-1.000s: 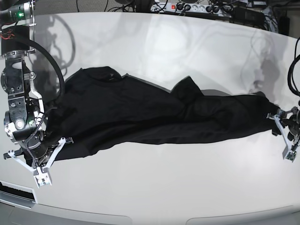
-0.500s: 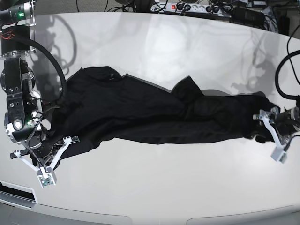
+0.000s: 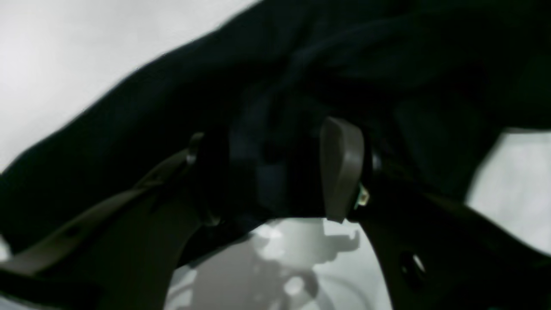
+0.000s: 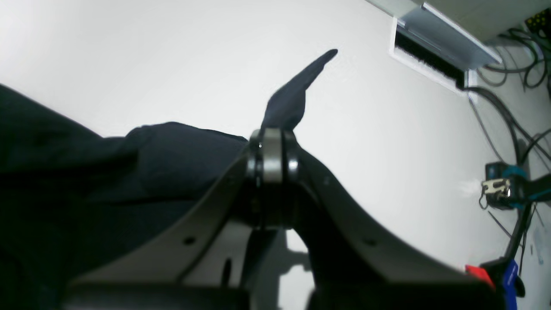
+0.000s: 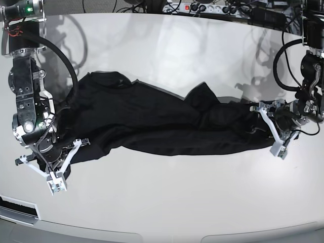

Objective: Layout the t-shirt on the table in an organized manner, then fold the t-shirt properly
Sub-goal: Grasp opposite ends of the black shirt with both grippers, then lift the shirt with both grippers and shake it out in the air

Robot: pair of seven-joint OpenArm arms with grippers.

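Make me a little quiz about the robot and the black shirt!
1. True or false: the shirt lies flat and neatly spread on the table.
2. Which hand is pinched shut on the shirt's cloth: A) left hand B) right hand?
3. Fill in: in the left wrist view, the left hand's fingers stand ____, with dark cloth between them.

Key: 1 false, it is bunched and wrinkled. 2 B. 3 apart.
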